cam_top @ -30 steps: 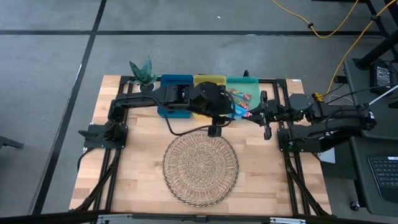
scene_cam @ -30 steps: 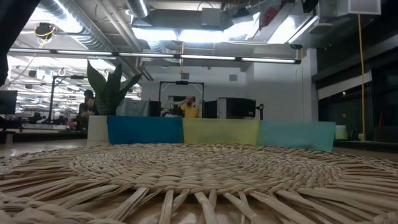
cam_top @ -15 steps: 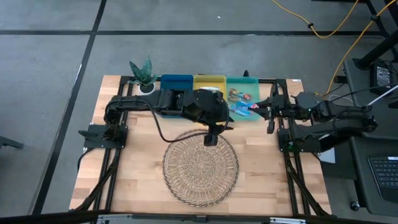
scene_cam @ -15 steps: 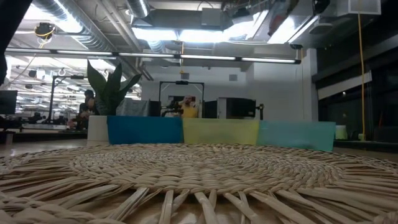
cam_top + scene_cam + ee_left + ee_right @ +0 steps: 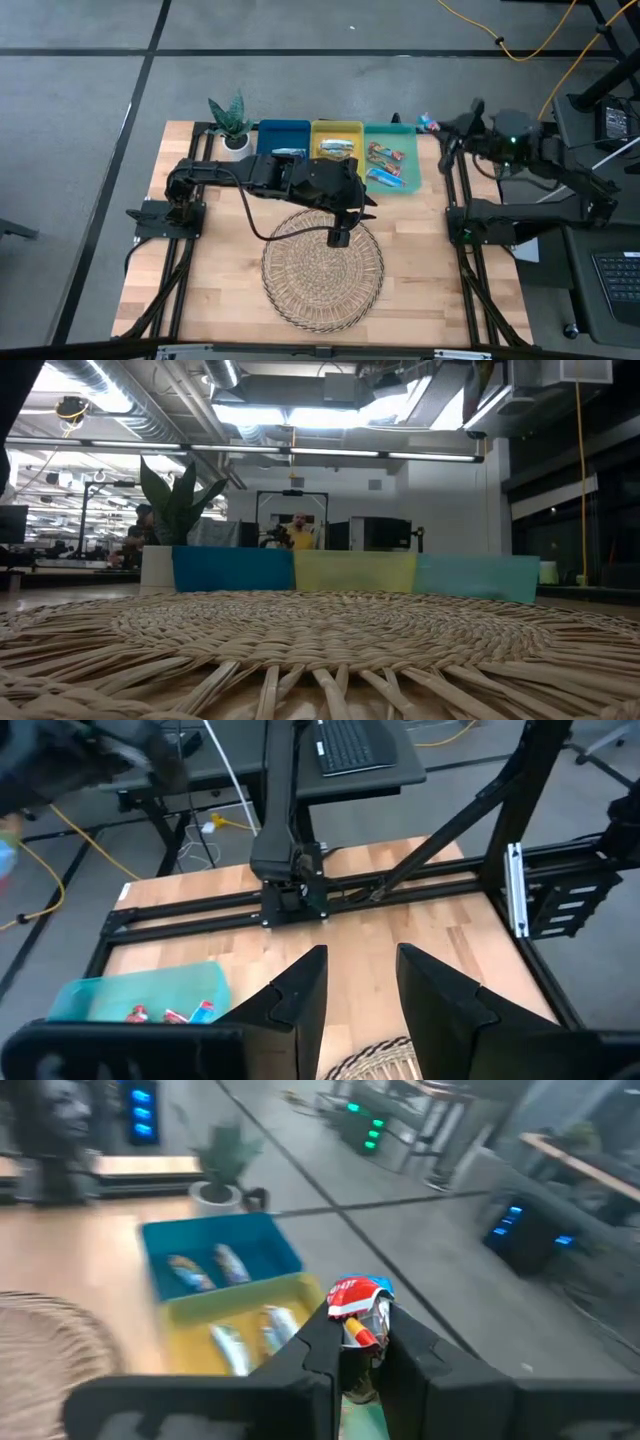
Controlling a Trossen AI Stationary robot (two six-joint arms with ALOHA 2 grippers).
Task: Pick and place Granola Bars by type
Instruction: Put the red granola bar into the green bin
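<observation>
My right gripper [image 5: 432, 124] is raised beyond the green tray's [image 5: 411, 160] far right corner, shut on a red-and-blue wrapped bar [image 5: 359, 1306]. My left gripper [image 5: 340, 236] hangs open over the woven mat [image 5: 322, 265], holding nothing; in its wrist view its gripper [image 5: 360, 995] points toward the table's right edge. Silvery-blue bars [image 5: 290, 152] lie in the blue tray [image 5: 283, 132]. More bars [image 5: 336, 148] lie in the yellow tray [image 5: 337, 130]. Multicolour and bright blue bars [image 5: 386, 165] lie in the green tray. The low view shows neither gripper. My right gripper pinches the red-and-blue bar between its two fingers [image 5: 320, 1342]. One end of the wrapper [image 5: 357, 1292] sticks out past the fingertips. The bar is lifted clear, high above the trays.
A potted plant [image 5: 231, 122] stands at the far left, beside the blue tray. The three trays line the far edge in a row. The round woven mat covers the table's middle and near part. Black frame rails [image 5: 467, 245] run along both sides.
My right gripper has risen from the green tray's near right part and swung toward the far right corner, carrying the bar. My left gripper has drawn back from the trays toward the near edge, out over the mat.
</observation>
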